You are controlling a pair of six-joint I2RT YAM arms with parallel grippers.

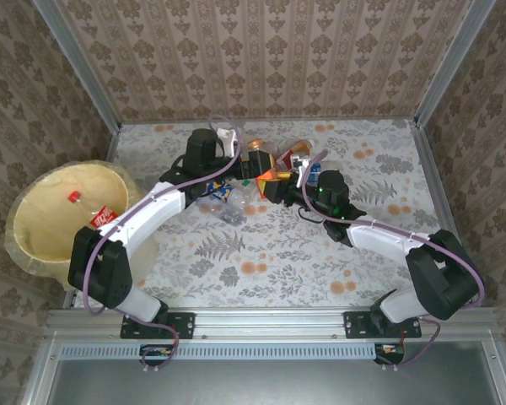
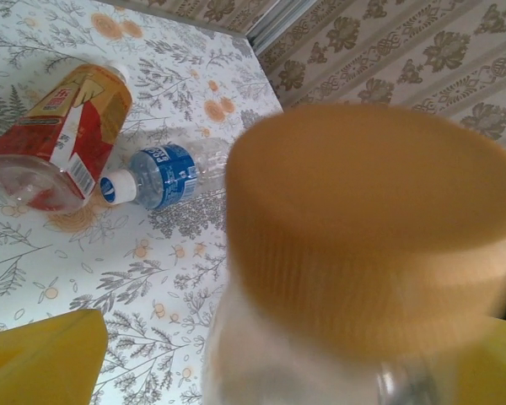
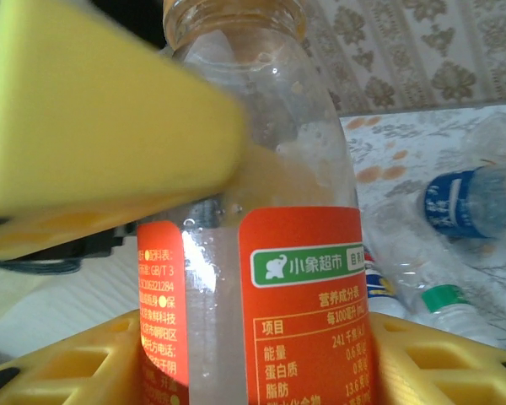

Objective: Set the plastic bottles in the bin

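Handover likely | my right gripper [image 3: 236,253] clamped on orange-label bottle [image 3: 304,295], offering its cap [image 2: 371,219] | my left gripper [image 2: 270,363] spread wide around that cap, not gripping yet, the arm nearer the bin | bin [image 1: 46,228] at top view's left edge, well apart

Left arm [image 1: 148,215] reaches forward and inward from its base, bent at the elbow. The left tool [image 2: 295,329] has its yellow jaws spread wide. Right arm [image 1: 388,236] angles inward and is raised. The right tool [image 3: 253,270] is clamped on a bottle [image 3: 270,110], one finger on each side.
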